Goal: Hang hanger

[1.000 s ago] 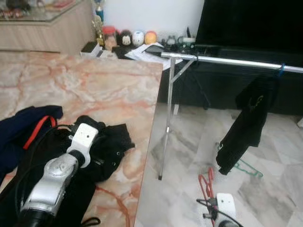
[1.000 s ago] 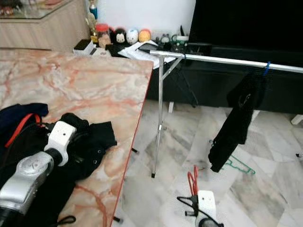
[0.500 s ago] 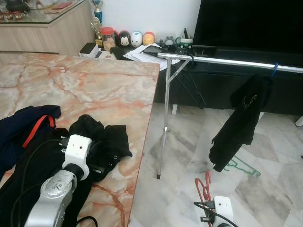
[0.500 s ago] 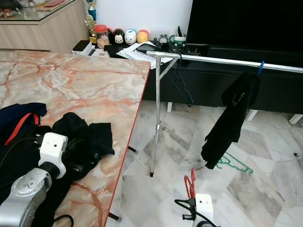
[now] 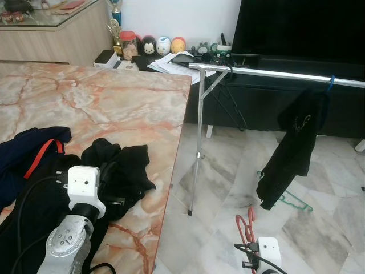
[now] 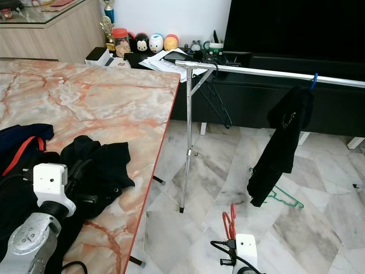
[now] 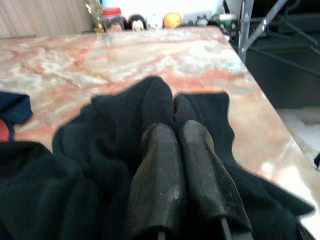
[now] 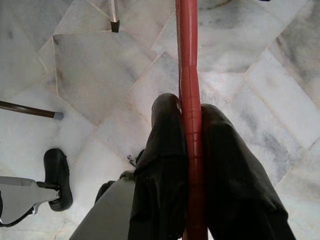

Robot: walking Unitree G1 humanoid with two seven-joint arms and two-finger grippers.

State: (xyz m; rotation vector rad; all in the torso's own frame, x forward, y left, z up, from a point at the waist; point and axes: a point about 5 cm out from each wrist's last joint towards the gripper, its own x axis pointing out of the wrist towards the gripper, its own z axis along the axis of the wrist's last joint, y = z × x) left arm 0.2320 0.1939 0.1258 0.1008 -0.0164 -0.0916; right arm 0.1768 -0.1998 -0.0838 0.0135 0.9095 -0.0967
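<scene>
My right gripper is shut on a red hanger, held low over the marble floor. The red hanger rises just above the right wrist at the bottom of the head views. A silver clothes rail stands ahead. A black shirt hangs from it on a blue hanger. My left gripper is shut, its tips in the air above a crumpled black garment on the marble table. The left wrist hovers over that cloth.
A navy garment with a red strap lies on the table's left. A green hanger lies on the floor under the hung shirt. Beyond the rail are a big dark TV and a low cabinet with figurines and papers.
The head view has shifted a little. My left wrist has drawn back toward me and leftward over the black garment. The right gripper keeps the red hanger in about the same low spot.
</scene>
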